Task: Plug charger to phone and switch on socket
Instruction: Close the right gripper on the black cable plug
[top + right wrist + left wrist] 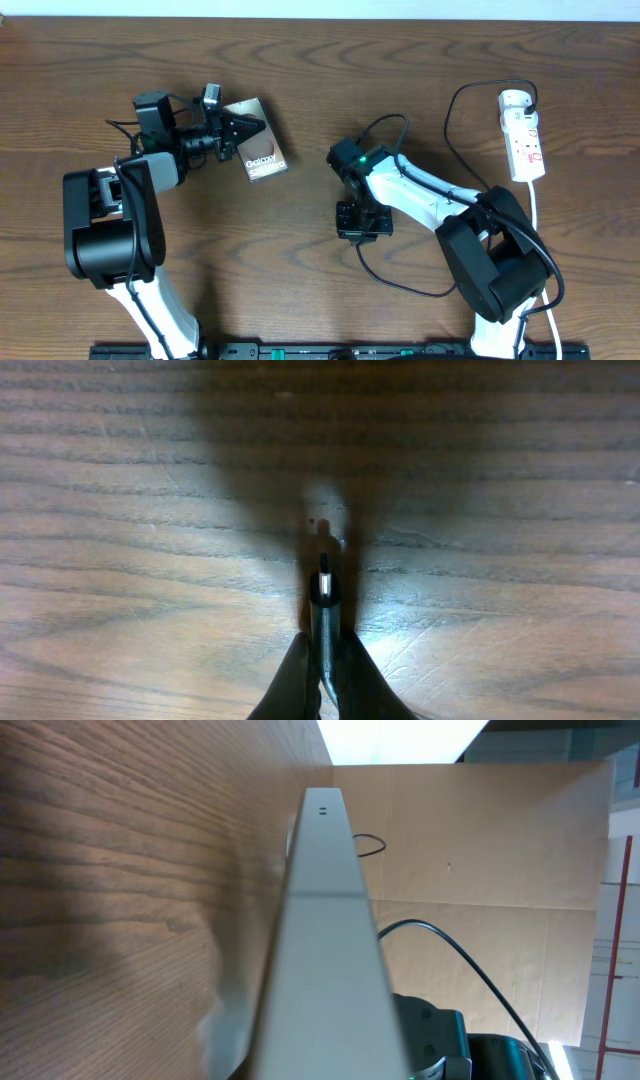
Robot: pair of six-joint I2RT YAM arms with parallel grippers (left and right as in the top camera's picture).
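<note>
The phone (262, 155), bronze-brown with white "Galaxy" lettering, is at the table's left centre, and my left gripper (243, 128) is shut on its left edge, toward the far end. In the left wrist view the phone (325, 920) shows edge-on as a long pale strip running away from the jaws, which are hidden. My right gripper (362, 216) points down at mid-table, apart from the phone. It is shut on the charger's connector (324, 592), whose tip hangs just above the wood between the fingers (322, 660). The black charger cable (452, 130) loops to the white socket (525, 140) at the far right.
A white adapter (515, 100) sits at the socket's far end. The socket's white cord (540, 225) runs toward the front right, past the right arm's base. More black cable (400, 283) loops on the table in front of the right arm.
</note>
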